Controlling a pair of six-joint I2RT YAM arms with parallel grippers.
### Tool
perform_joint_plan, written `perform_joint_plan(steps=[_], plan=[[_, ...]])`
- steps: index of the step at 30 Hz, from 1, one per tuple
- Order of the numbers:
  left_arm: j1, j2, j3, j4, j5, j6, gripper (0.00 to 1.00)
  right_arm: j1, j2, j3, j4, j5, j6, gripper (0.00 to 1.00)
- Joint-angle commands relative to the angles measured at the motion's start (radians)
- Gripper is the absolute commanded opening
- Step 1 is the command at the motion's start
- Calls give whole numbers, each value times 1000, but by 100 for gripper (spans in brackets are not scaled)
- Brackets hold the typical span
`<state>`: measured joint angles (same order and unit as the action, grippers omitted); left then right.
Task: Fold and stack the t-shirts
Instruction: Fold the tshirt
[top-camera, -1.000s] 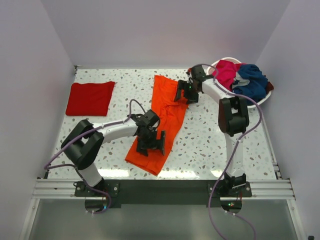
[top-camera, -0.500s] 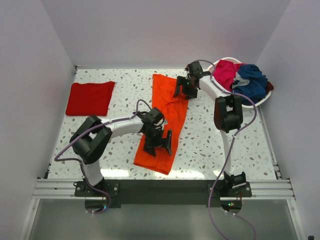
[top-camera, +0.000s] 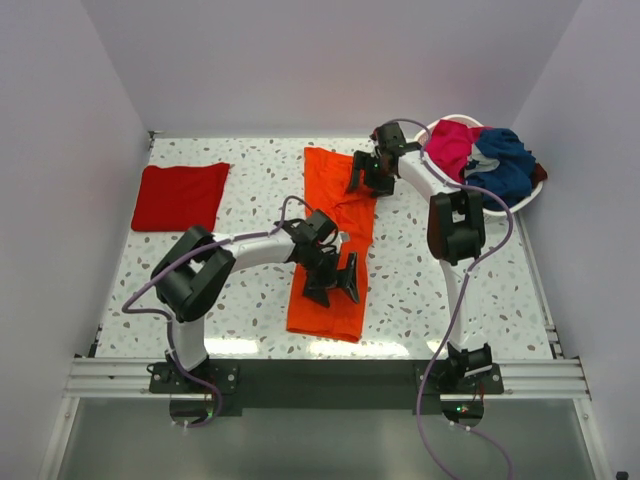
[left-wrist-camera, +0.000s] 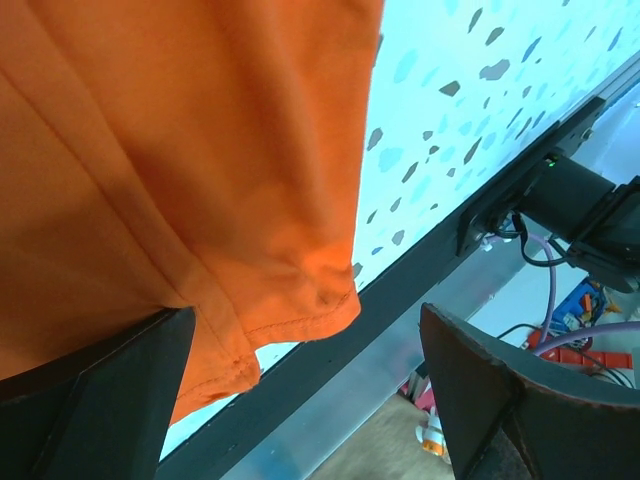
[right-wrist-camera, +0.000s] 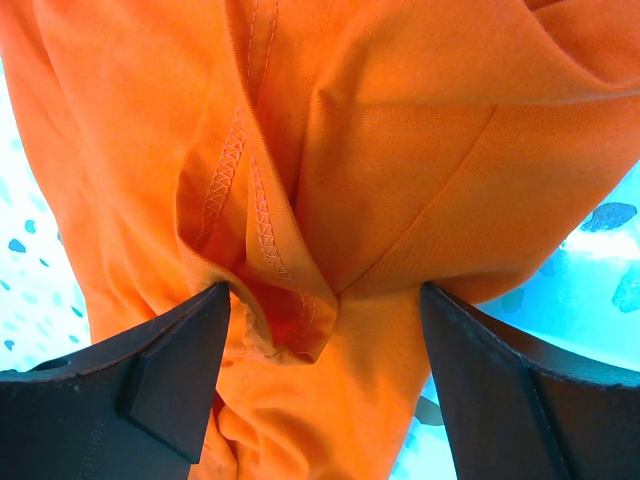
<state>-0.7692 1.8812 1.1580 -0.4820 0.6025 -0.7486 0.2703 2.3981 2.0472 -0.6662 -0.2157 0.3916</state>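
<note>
When viewed from above, see orange shirt (top-camera: 325, 180) laid flat as a long narrow strip down the middle of the table (top-camera: 420, 290), far end near the back edge, near end close to the front edge. Have left gripper (top-camera: 336, 281) down over the strip's near half. From its wrist camera: fingers (left-wrist-camera: 100, 400) spread wide, clamping nothing; orange hem against the left-hand finger only, speckled tabletop and its front edge showing through the gap. Have right gripper (top-camera: 365, 178) at the strip's far right edge. From its wrist camera: fingers (right-wrist-camera: 150, 380) narrow on a bunched, seamed fold of the orange cloth, touching both pads; reads as pinched. Spot red shirt (top-camera: 181, 196) folded into a flat rectangle at the far left of the table, well apart from both arms. Find white basket (top-camera: 538, 186) at the far right corner, holding magenta shirt (top-camera: 455, 145) and navy shirt (top-camera: 505, 165) in a crumpled heap, magenta on the left side, navy on the right.
</note>
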Motion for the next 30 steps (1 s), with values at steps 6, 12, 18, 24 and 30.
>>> perform_joint_plan(steps=[6, 12, 18, 24, 30], plan=[[-10, -100, 95, 86, 8, -55, 100, 7, -72, -24, -29, -14, -36, 82], [-7, -212, 74, 68, -92, -51, 100, 7, -209, -77, -13, -4, -60, 86], [22, -327, -32, -24, -259, -20, 100, 7, -338, -181, -85, 10, -68, 87], [62, -402, -177, -110, -371, 9, 100, 9, -511, -483, -87, -5, -60, 86], [97, -432, -233, -132, -394, 49, 100, 58, -620, -705, -65, -51, -27, 86]])
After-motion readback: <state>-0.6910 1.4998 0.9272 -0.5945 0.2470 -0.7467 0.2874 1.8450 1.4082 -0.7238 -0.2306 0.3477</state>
